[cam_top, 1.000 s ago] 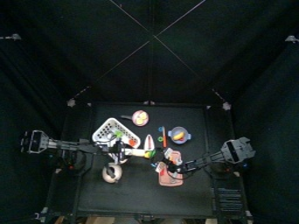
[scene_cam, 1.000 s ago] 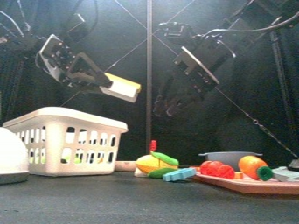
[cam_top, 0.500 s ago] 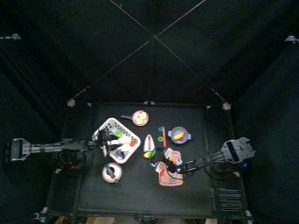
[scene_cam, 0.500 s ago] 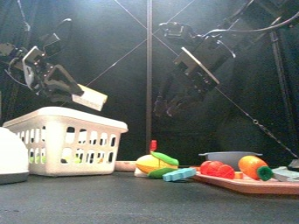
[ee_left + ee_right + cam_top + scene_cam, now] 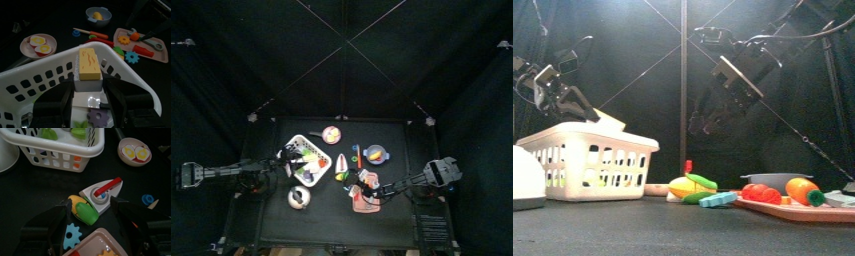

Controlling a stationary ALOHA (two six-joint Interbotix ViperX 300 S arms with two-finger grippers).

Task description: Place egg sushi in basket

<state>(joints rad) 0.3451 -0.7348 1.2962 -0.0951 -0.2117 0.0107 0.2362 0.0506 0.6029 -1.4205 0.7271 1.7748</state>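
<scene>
My left gripper (image 5: pixel 90 86) is shut on the egg sushi (image 5: pixel 89 66), a white rice block with a yellow top. It holds the sushi just above the white latticed basket (image 5: pixel 41 76), over its rim. In the front view the sushi (image 5: pixel 609 121) hangs right above the basket (image 5: pixel 591 158), with the left gripper (image 5: pixel 580 100) tilted behind it. In the top view the left gripper (image 5: pixel 286 164) is at the basket (image 5: pixel 309 152). My right gripper (image 5: pixel 93 212) is open and empty above a corn toy (image 5: pixel 84 211); it hangs high in the front view (image 5: pixel 714 118).
A small plate with egg halves (image 5: pixel 39 44), a blue-rimmed bowl (image 5: pixel 99 14) and a tray of toy foods (image 5: pixel 152 54) lie beyond the basket. A red-handled toy (image 5: pixel 100 193) lies beside the corn. A white round object (image 5: pixel 524 178) stands at the front left.
My left gripper has moved left and down with the egg sushi, from high over the table's middle to just above the basket. The right arm has not moved.
</scene>
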